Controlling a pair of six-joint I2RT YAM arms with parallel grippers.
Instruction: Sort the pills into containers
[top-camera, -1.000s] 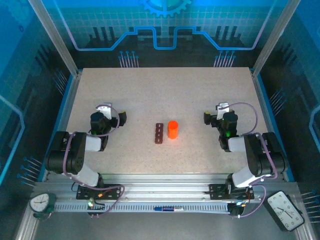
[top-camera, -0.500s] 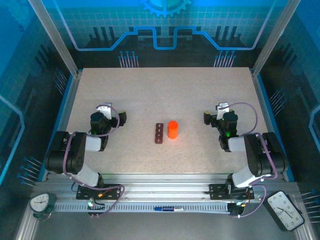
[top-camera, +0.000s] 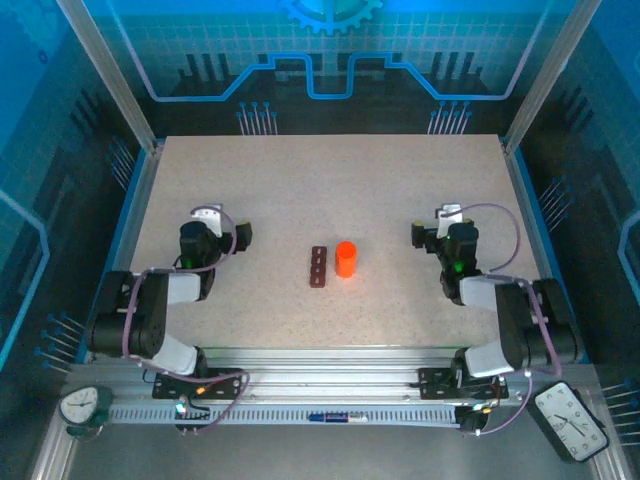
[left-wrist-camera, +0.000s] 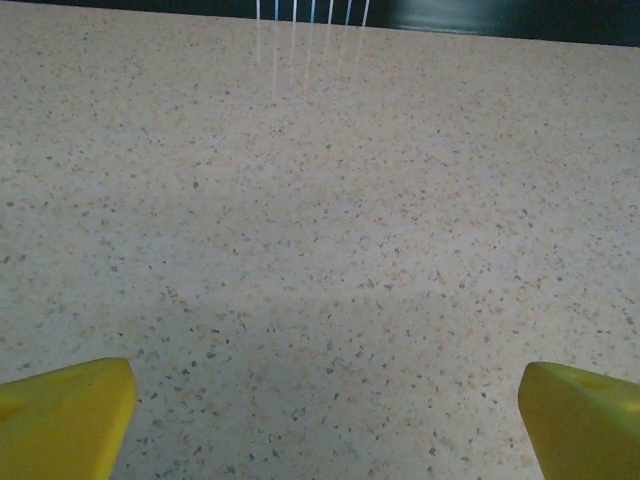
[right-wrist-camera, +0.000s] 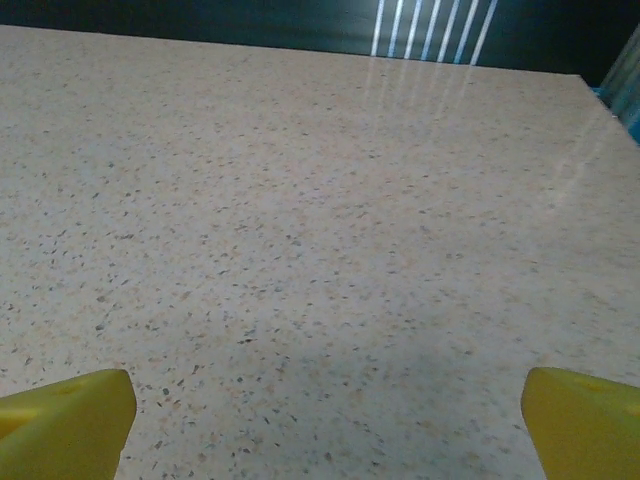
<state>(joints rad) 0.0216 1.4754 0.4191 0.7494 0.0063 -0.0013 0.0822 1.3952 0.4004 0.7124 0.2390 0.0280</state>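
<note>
The containers (top-camera: 318, 267) are a small dark reddish-brown strip of compartments lying near the middle of the table. An orange cylindrical bottle (top-camera: 345, 259) stands upright just to their right. The pills are out of view. My left gripper (top-camera: 223, 227) rests low at the left, well apart from the strip, and is open. In the left wrist view its yellow fingertips (left-wrist-camera: 70, 415) sit wide apart over bare table. My right gripper (top-camera: 432, 228) rests at the right of the bottle, open too. The right wrist view has its yellow fingertips (right-wrist-camera: 70, 420) far apart with nothing between them.
The speckled beige table (top-camera: 330, 180) is ringed by a metal frame with blue panels. Both arm bases sit on the rail at the near edge (top-camera: 320, 385). Two clocks (top-camera: 570, 418) lie by the front corners.
The rear links of both arms have shifted slightly. Both grippers stay open, about where they were. The strip and the bottle have not moved.
</note>
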